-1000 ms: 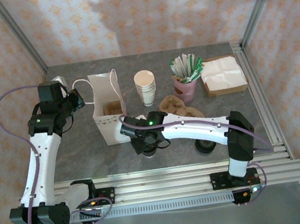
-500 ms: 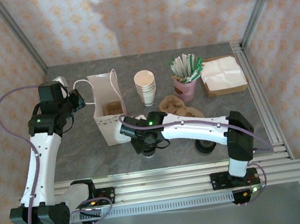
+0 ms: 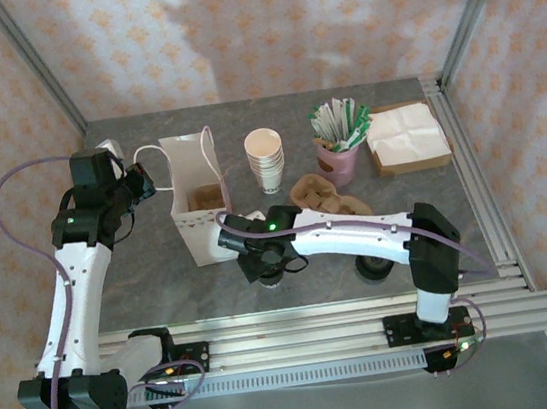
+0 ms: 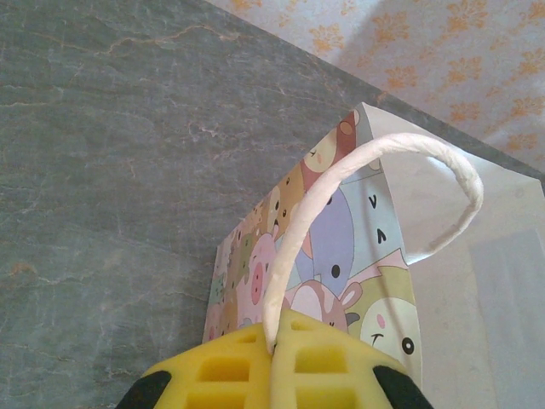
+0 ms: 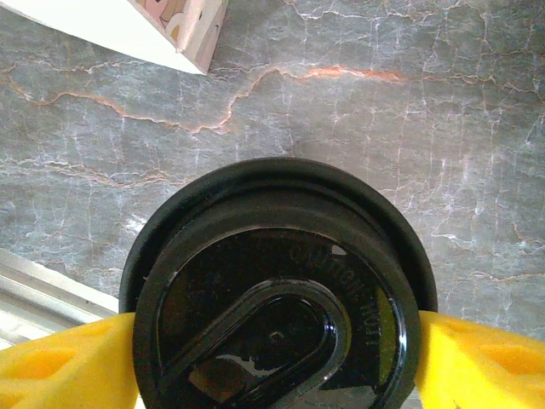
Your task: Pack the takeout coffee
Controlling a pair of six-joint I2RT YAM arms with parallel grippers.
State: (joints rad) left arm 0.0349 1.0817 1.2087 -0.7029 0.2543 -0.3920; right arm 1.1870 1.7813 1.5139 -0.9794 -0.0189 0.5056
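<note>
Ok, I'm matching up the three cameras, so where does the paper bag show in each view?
Top external: the paper bag stands open, left of centre, its handle pinched by the left gripper.
Left wrist: its cartoon-printed side is at lower centre-right, with the white handle looping up from the yellow pads.
Right wrist: one bottom corner sits at the top left, beyond the takeout coffee.
Shared landmark: the grey marble tabletop.
</note>
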